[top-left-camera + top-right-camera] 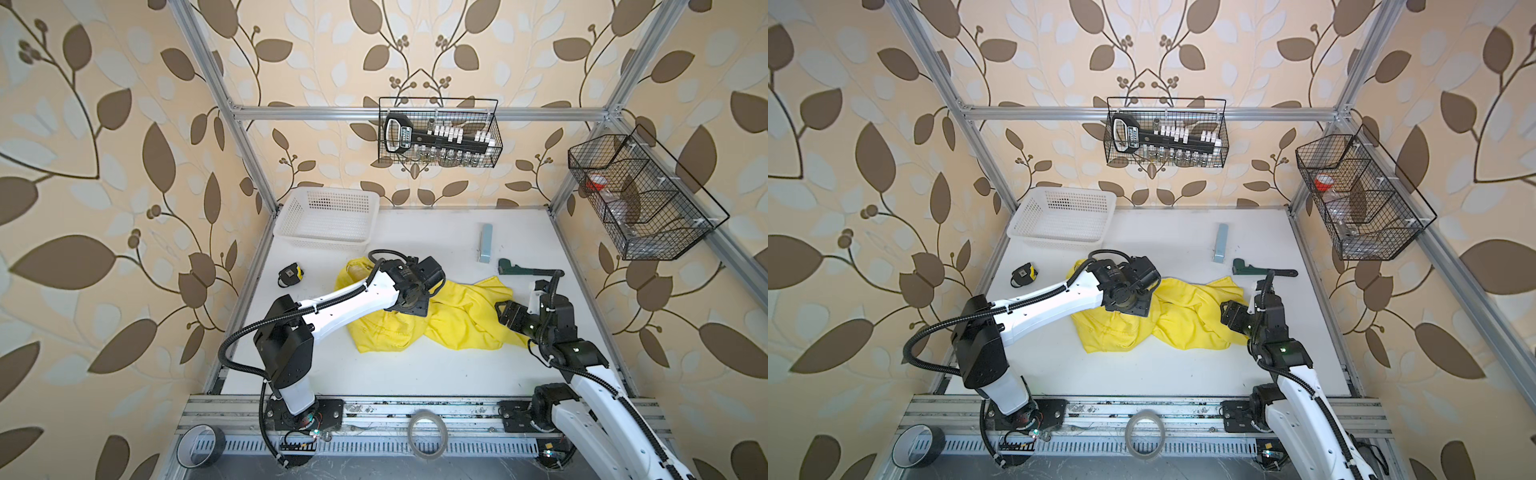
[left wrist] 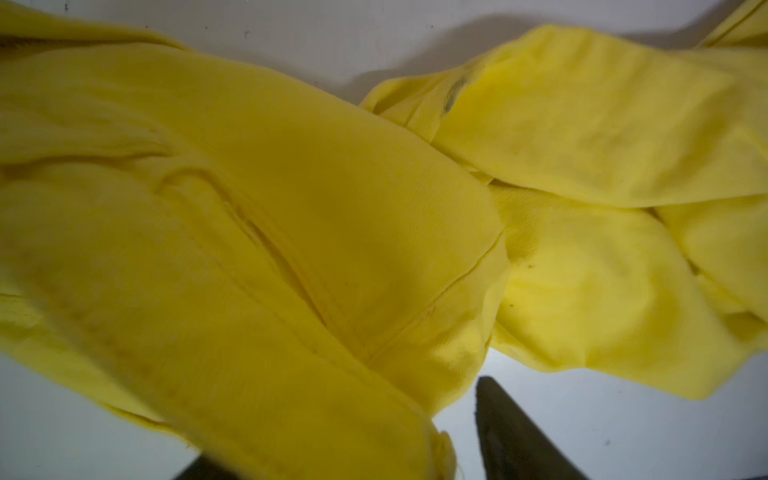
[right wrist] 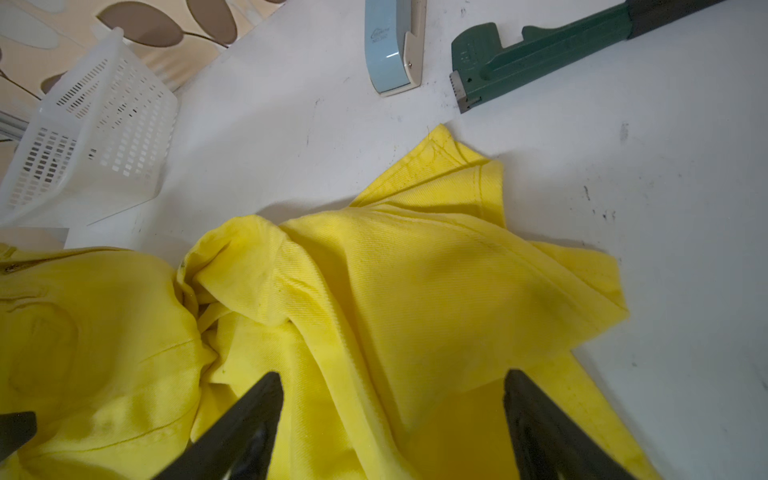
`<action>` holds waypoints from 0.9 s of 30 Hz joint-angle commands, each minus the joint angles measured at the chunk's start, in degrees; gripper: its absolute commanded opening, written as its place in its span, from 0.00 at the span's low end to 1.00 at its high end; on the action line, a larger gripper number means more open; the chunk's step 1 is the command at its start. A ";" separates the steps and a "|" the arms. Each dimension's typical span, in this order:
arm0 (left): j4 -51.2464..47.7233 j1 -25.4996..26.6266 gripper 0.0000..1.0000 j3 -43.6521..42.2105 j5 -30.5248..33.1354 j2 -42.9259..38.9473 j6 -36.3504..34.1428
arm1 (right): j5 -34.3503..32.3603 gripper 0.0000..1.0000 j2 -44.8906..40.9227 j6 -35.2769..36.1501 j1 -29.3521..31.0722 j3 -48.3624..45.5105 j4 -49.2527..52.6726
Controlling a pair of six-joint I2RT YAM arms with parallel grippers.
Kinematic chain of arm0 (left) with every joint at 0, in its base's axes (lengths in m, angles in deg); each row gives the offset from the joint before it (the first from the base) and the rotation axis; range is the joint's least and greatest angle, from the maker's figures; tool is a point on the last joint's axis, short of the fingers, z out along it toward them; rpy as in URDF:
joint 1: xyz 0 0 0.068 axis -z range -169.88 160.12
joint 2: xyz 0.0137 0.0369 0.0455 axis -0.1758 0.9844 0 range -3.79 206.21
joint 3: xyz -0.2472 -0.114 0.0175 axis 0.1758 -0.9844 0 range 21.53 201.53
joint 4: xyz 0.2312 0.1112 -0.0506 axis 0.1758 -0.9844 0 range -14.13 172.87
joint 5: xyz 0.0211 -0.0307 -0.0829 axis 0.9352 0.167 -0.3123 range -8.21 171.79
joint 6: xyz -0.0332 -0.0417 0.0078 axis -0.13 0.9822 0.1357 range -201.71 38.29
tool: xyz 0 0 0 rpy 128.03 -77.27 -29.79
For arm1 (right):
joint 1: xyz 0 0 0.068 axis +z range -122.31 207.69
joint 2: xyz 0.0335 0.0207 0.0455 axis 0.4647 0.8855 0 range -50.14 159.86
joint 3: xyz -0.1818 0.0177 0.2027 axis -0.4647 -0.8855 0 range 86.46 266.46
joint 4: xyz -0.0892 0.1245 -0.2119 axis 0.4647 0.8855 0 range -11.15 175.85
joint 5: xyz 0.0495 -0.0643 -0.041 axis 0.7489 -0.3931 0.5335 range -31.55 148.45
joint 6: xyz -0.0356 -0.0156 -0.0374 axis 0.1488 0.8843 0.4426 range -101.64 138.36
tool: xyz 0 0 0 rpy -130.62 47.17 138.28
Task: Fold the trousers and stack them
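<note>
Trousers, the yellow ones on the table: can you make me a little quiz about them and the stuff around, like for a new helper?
1. True or false: the yellow trousers lie neatly folded inside the white basket.
2. What lies on the table left of the trousers in both top views? A) a hammer B) a yellow-and-black tape measure C) a cup
3. Fill in: the right hand is ____ (open or shut).
Key: 1 false, they lie crumpled on the table, outside the basket; 2 B; 3 open.
</note>
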 commanded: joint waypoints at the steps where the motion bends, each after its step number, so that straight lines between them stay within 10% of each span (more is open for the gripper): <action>1: -2.91 0.01 0.42 2.32 4.15 -1.62 -0.22 | 1.27 0.91 -1.85 -1.70 -0.09 -1.11 4.25; 6: -8.20 -0.08 0.01 6.33 10.76 -4.67 -3.36 | 0.27 1.00 -3.48 -6.54 2.18 -2.89 5.90; 27: -10.92 -20.03 0.00 1.35 14.91 -30.24 -13.18 | -15.18 0.84 9.10 -18.84 10.79 -8.68 0.58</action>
